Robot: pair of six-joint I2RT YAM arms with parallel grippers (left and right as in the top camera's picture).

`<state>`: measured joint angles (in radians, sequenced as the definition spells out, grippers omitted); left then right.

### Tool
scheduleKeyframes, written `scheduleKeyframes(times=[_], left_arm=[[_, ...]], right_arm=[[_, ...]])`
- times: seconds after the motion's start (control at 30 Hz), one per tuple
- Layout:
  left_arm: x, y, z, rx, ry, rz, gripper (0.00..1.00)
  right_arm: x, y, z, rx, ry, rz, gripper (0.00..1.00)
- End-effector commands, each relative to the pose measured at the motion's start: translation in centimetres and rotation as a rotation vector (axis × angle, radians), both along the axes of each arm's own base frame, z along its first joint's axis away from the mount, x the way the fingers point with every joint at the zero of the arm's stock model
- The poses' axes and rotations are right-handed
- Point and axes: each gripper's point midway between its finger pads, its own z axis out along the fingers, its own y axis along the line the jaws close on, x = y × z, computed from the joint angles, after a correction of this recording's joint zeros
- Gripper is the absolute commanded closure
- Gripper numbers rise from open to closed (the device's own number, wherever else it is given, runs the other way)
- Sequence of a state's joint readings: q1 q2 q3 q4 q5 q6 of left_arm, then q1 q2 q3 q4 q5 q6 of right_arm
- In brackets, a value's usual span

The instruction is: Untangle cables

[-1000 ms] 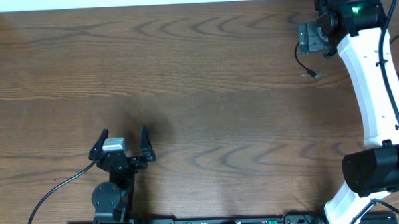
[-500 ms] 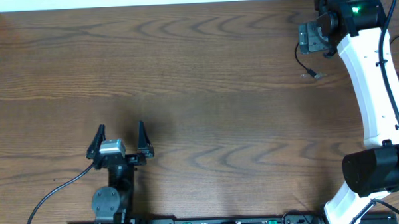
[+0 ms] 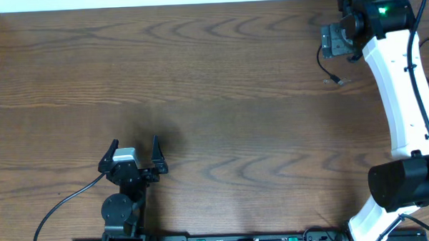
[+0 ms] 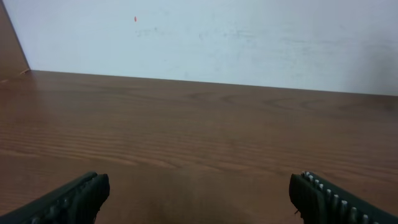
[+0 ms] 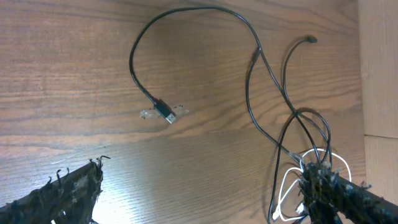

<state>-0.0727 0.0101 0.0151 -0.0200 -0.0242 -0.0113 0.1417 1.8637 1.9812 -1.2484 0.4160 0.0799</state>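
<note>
The left claw [image 3: 134,146] is held well above the near edge of the brown wood-grain surface [image 3: 235,98], left of centre, its two black ribbed fingers [image 4: 81,194] spread wide with nothing between them. Ahead of it, its wrist view shows only bare wood running up to a pale wall [image 4: 249,37].

Well away, at the far right corner, the white right arm [image 3: 399,92] reaches out, and the right claw [image 5: 202,171] hangs above the wood with its jaws also spread wide. Beneath it lie the thin flexible cables [image 5: 255,56], mostly black. One black cord loops out to a small plug [image 5: 165,112] lying flat. The rest knot together with a white cord [image 5: 285,186] right by the claw's right finger [image 5: 336,193]; whether they touch I cannot tell.
</note>
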Motion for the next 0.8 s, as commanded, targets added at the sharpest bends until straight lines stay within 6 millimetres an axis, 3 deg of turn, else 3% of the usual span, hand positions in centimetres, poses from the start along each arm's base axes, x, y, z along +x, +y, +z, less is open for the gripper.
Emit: scheduleKeyframes(times=[0.0, 0.77], left_arm=[[-0.2, 0.3, -1.6, 0.008, 0.053, 0.017, 0.02], [-0.2, 1.6, -1.8, 0.01, 0.06, 0.069, 0.02]], right_arm=[[-0.1, 0.2, 0.6, 0.001, -0.021, -0.01, 0.01], [-0.1, 0.2, 0.6, 0.001, -0.021, -0.01, 0.01]])
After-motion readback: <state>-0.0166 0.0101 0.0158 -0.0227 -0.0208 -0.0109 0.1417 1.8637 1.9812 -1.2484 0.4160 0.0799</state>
